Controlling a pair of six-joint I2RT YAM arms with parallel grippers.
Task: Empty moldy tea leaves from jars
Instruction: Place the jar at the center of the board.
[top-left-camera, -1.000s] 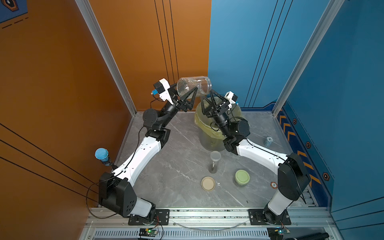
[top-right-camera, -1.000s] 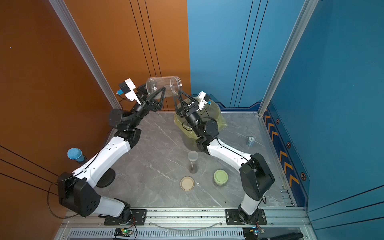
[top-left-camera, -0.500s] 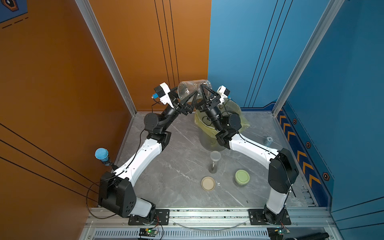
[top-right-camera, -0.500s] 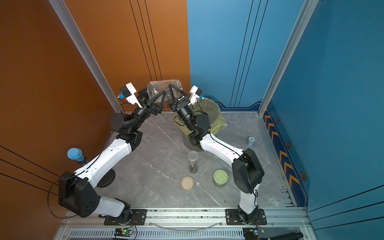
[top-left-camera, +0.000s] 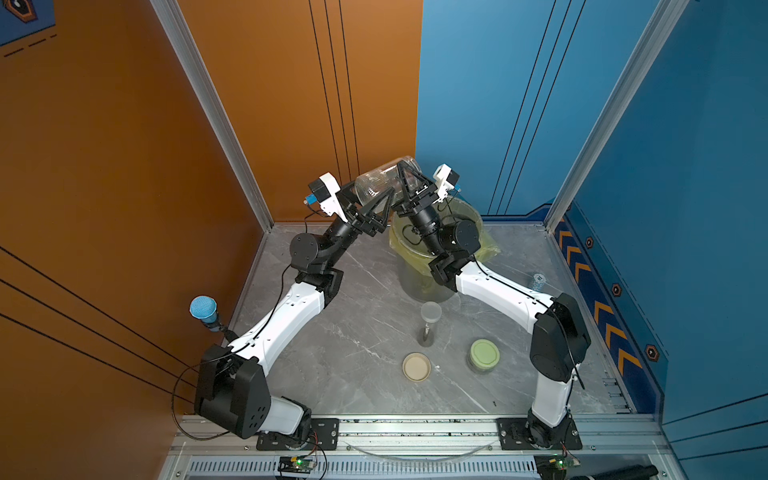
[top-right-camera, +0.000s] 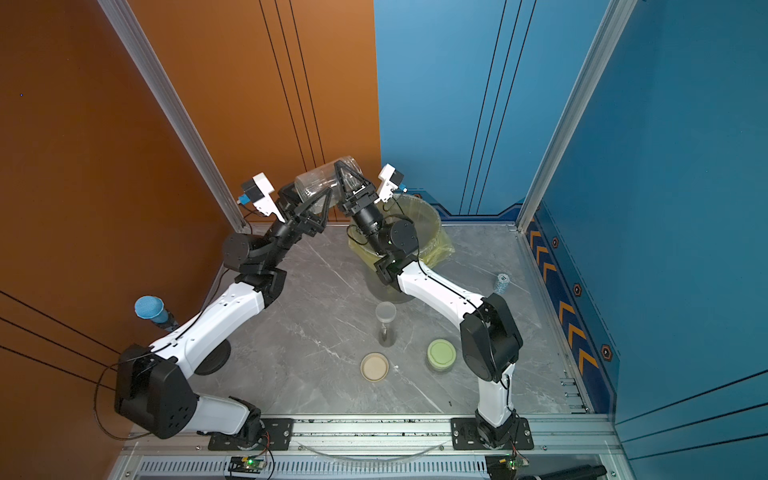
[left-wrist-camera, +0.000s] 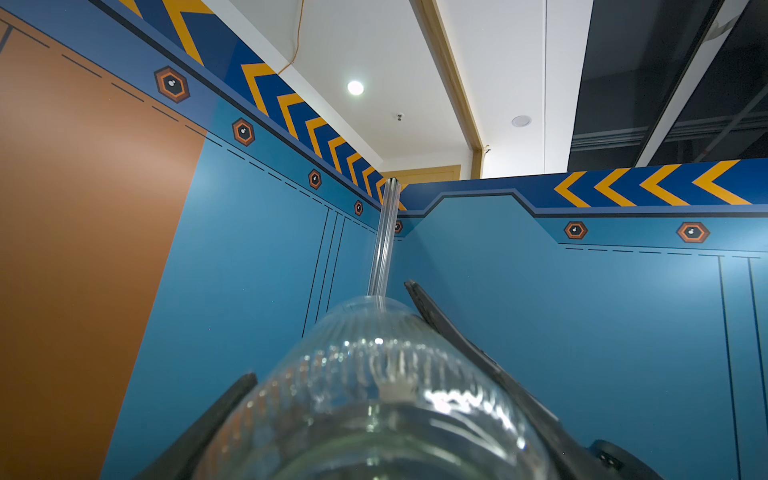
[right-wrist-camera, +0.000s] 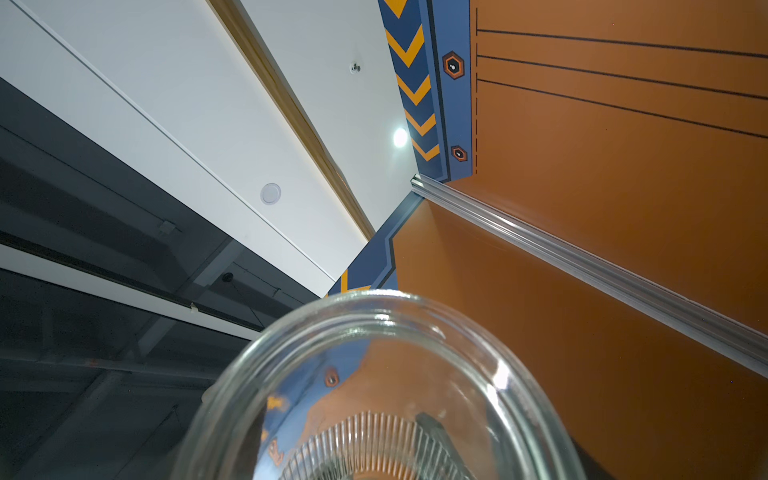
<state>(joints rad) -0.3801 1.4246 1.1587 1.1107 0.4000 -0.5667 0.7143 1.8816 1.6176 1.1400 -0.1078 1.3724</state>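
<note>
While wide jar (top-left-camera: 380, 187) lies sideways aloft beside bin (top-left-camera: 476, 218), looking empty | left end effector (left-wrist-camera: 328, 332) clamps its ribbed wall, arm raised | right end effector (top-left-camera: 405, 174) straddles it, grip unclear

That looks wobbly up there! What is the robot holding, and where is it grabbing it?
The wide clear jar, gripped across its glass sides by the left gripper. The right gripper straddles it too; whether it squeezes cannot be told.
</note>
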